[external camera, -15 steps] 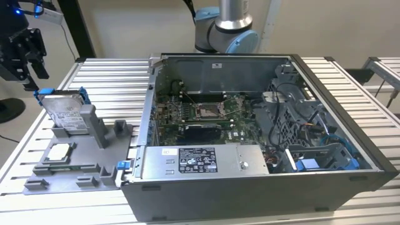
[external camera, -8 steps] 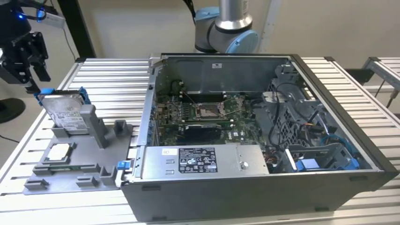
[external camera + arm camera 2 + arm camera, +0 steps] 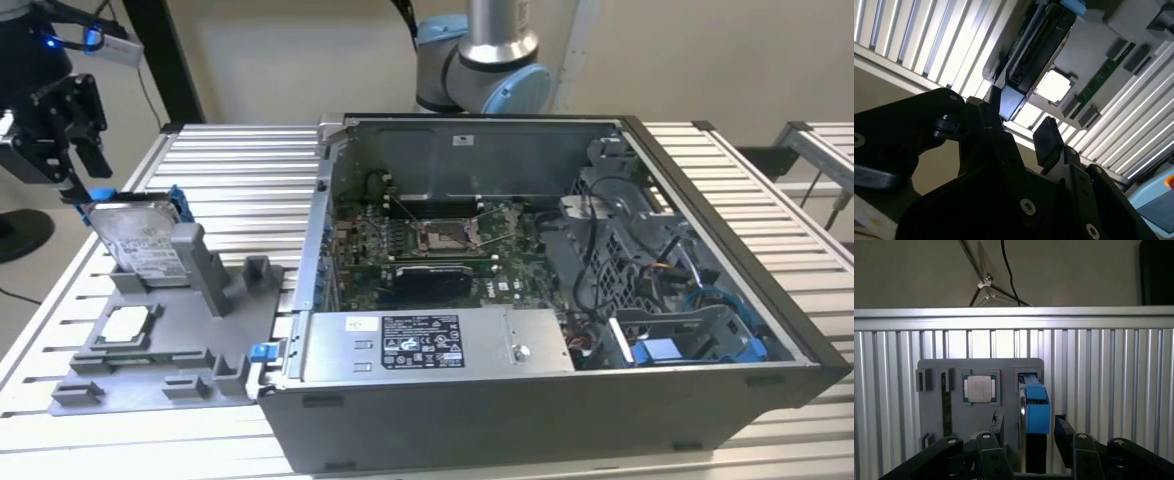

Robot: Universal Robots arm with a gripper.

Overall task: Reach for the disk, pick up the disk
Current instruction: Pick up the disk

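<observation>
Between the wide-set jaws of the pincer (image 3: 1029, 420) stands the disk (image 3: 1037, 407), upright in a grey holder (image 3: 934, 407).

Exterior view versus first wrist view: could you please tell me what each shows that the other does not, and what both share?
Exterior view: the open computer case and the arm's base. First wrist view: a tripod stand on the floor. Both: the disk standing in the grey holder, the chip, and the open gripper straddling the disk.
</observation>
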